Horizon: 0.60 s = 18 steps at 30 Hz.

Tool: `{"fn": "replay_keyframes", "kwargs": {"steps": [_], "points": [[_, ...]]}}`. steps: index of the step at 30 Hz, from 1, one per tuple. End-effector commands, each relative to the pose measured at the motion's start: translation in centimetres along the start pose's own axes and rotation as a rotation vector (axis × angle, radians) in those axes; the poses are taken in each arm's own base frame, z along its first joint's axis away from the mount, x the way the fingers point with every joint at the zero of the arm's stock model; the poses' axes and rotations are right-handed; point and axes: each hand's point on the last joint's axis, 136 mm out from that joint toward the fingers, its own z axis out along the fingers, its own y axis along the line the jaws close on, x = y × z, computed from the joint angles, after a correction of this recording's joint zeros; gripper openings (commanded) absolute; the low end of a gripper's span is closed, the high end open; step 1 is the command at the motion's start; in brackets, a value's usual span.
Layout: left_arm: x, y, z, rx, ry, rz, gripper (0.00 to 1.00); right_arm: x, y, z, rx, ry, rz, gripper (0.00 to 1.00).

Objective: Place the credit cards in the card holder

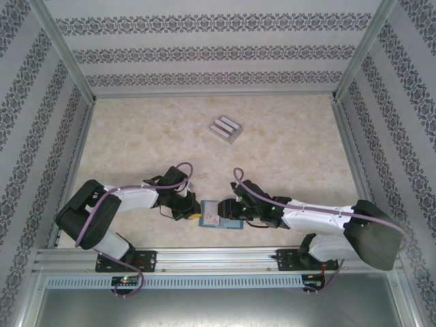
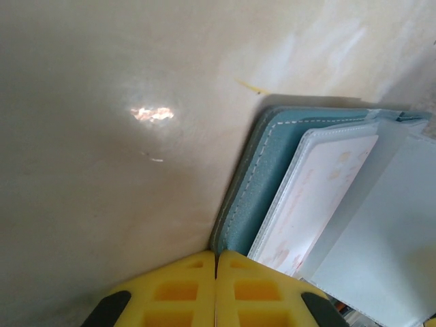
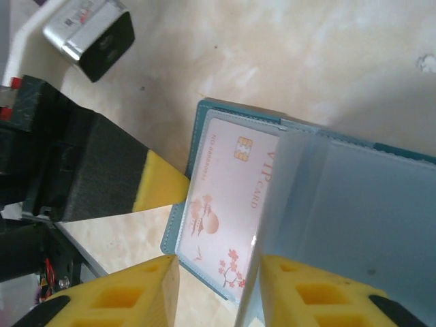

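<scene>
Beige tabletop (image 1: 293, 150). Credit cards (image 1: 225, 129) lie well ahead, stacked diagonally. Card holder (image 1: 216, 215) sits between my left end effector (image 1: 195, 212), tips together, and right end effector (image 1: 236, 218), fingers apart.

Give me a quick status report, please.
Left gripper shut at card holder edge. Right gripper open over it. Credit cards piled far centre. No obstruction seen.

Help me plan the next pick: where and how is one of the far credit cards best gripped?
Probably an end card of the credit cards, gripped across its narrow width, coming straight down from above: they lie flat and staggered side by side, leaving its outer long edge free.
</scene>
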Motion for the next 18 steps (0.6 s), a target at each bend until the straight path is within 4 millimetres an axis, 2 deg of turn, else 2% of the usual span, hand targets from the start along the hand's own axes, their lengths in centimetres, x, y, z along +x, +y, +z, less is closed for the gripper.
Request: {"fn": "replay_keyframes", "kwargs": {"steps": [1,7,10,12,13,18], "points": [[-1.92,1.92,0.07,-0.075,-0.088,-0.005,0.07,-0.92,0.69,-0.61,-0.061,-0.050,0.003,0.32],[-1.95,2.04,0.30,-0.076,-0.083,-0.009,0.07,-1.23,0.50,-1.01,-0.072,-0.063,0.009,0.14],[-2.00,1.97,0.41,-0.073,-0.080,-0.008,0.07,-1.16,0.34,-0.83,-0.076,-0.058,0.019,0.16],[-1.97,1.97,0.52,-0.072,-0.075,-0.008,0.07,-1.16,0.37,-0.70,-0.080,-0.056,0.023,0.25],[-1.98,1.97,0.54,-0.072,-0.074,-0.010,0.07,-1.15,0.41,-0.63,-0.083,-0.054,0.022,0.26],[-2.01,2.09,0.63,-0.074,-0.072,-0.012,0.06,-1.08,0.39,-0.43,-0.087,-0.050,0.021,0.21]]}}
